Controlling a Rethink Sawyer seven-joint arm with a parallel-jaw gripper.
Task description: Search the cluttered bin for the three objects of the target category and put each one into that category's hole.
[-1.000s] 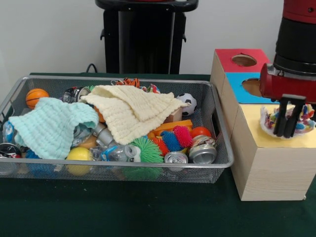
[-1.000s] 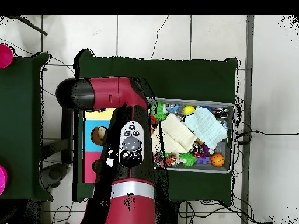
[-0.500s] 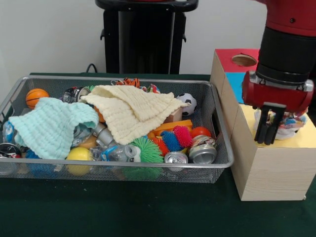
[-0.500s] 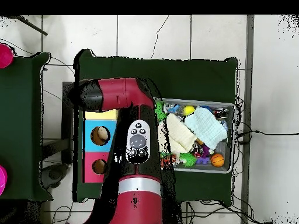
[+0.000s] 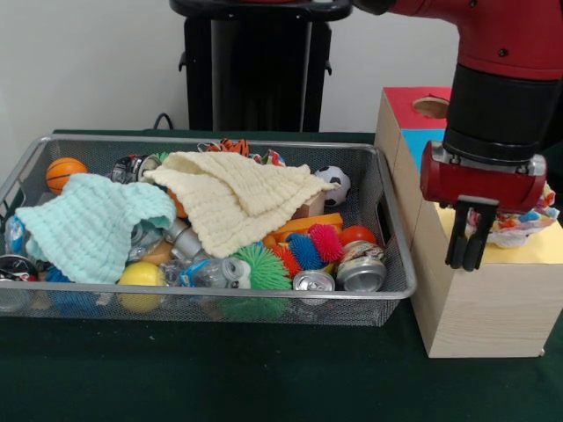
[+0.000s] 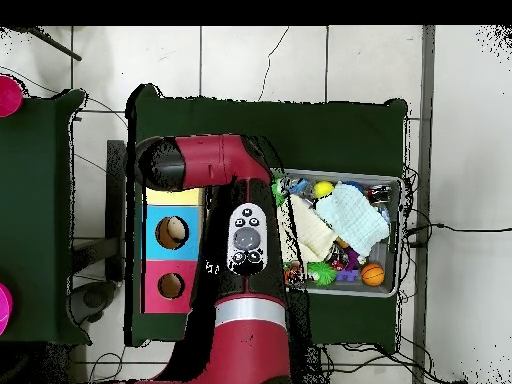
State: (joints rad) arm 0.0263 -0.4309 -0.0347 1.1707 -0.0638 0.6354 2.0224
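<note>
Claw (image 5: pixel 464 262) hangs in front of the wooden sorting box (image 5: pixel 479 303), over its front left edge, between the box and the wire bin (image 5: pixel 387 237). Its two black fingers (image 5: pixel 456 242) are pressed together, nothing between them, so it is closed and empty. Red and black arm (image 5: pixel 497 97) comes down from above and hides part of the box top. In the overhead view the arm (image 6: pixel 245 270) covers the strip between box and bin; the claw itself is hidden there.

Box top has three coloured panels: red panel (image 5: pixel 420 104) with a round hole (image 5: pixel 435 107) at the far end, blue panel (image 5: pixel 424 151) mostly hidden by the arm, yellow panel (image 5: pixel 528 253) nearest the camera. A crumpled multicoloured wrapper (image 5: pixel 521 224) lies on the yellow panel, just right of the claw, not touching it. Can't tell whether it sits over a hole.

Bin is on the green bench (image 5: pixel 220 369), left of the box. Inside: cream cloth (image 5: pixel 233 198) draped over the middle pile, mint cloth (image 5: pixel 88 224) at the left, small basketball (image 5: pixel 64 171) far left corner, soccer ball (image 5: pixel 334 183) far right. Along the front: yellow ball (image 5: pixel 141 274), green spiky ball (image 5: pixel 261 266), blue and pink spiky balls (image 5: pixel 315 246), two crushed cans (image 5: pixel 339 277), orange ball (image 5: pixel 357 234).
</note>
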